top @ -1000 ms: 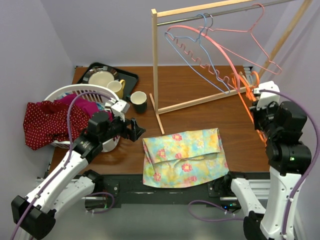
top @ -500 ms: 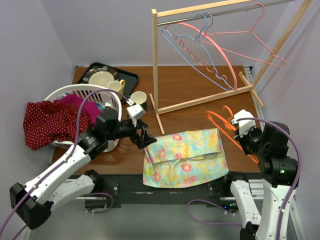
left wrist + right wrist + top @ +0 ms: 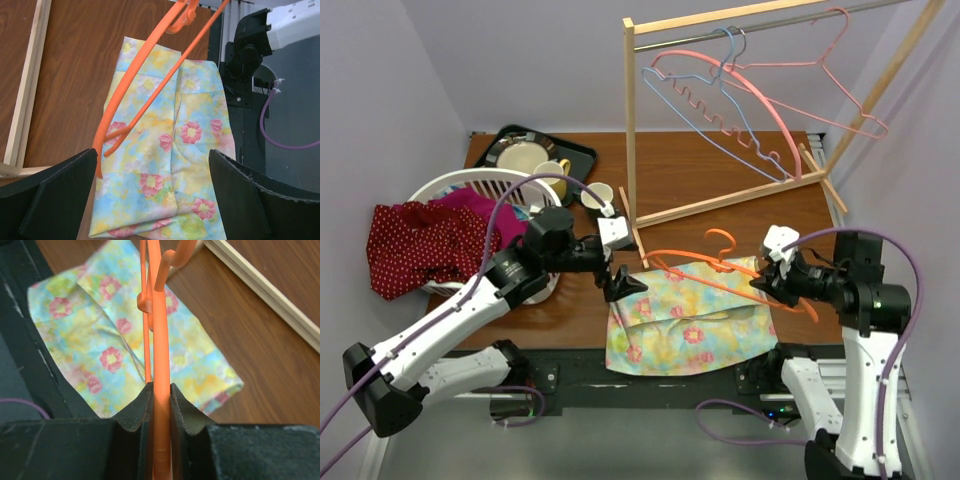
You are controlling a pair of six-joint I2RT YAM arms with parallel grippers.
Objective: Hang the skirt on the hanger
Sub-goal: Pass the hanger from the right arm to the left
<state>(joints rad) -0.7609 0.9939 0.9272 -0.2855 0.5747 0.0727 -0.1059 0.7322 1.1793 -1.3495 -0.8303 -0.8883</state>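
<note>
A brown wooden table (image 3: pixel 720 170) stands between lilac walls (a wooden rack (image 3: pixel 631 130) at the back), and the floral skirt (image 3: pixel 690 320) lies flat at its near edge. The left gripper (image 3: pixel 630 285) hovers wide open and empty over the skirt's left end. The right gripper (image 3: pixel 765 283) pinches an orange hanger (image 3: pixel 705 262) above it.

A brown wood-grain table (image 3: pixel 710 170) fills the middle of the scene. Plain pale lavender walls (image 3: pixel 520 60) rise along the table's left, far and right sides and meet in a corner behind its far left end. On the table's far right part stands a light wooden garment rack (image 3: pixel 630 120) with a grey metal bar (image 3: pixel 780 21) under its top rail, while a black rail (image 3: pixel 580 378) runs along the table's near edge, with grey floor (image 3: pixel 650 440) below it in soft, even light.
</note>
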